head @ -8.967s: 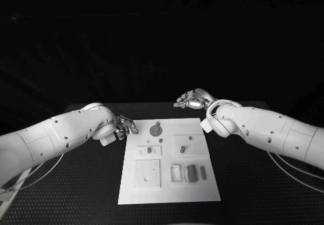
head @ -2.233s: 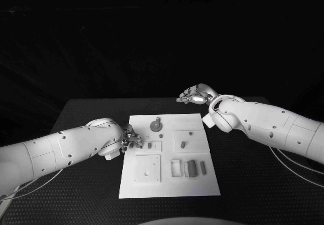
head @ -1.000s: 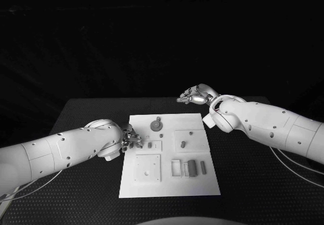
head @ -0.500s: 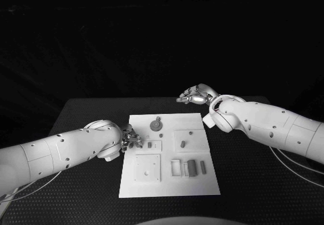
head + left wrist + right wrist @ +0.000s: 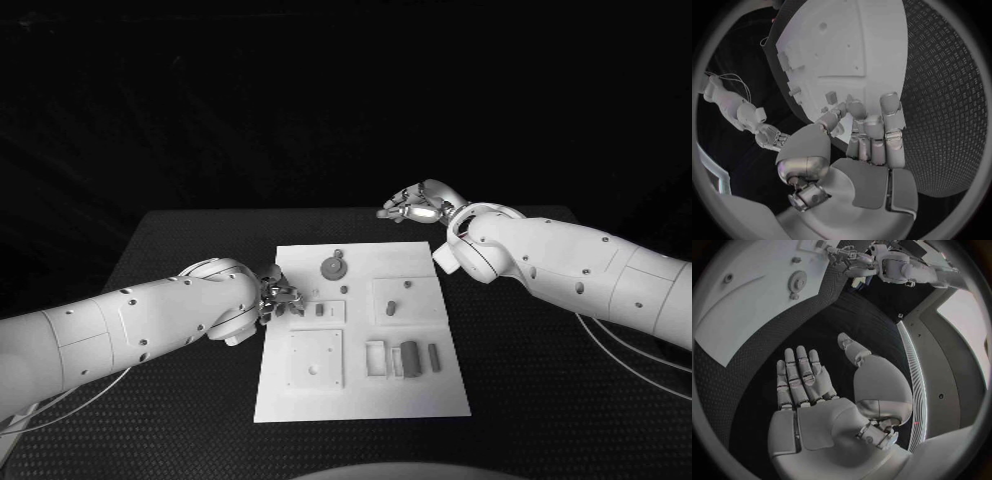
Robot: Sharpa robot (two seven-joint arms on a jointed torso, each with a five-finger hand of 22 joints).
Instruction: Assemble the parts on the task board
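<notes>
Two hands in play: left hand [image 5: 280, 297] has its fingers bunched over the board's [image 5: 361, 400] left edge, probably reaching a small part, grip unclear, while right hand [image 5: 415, 205] hangs spread and empty behind it.

Left hand [image 5: 864, 145] over the edge of the task board [image 5: 848, 45], fingers [image 5: 891, 112] bunched together at the rim; nothing visibly held. Right hand [image 5: 770, 136] at 2 o'clock, off the board.

We see our left hand [image 5: 280, 297] low, fingers curled together with nothing plainly in them; our right hand [image 5: 415, 204] raised, fingers spread, empty.
</notes>
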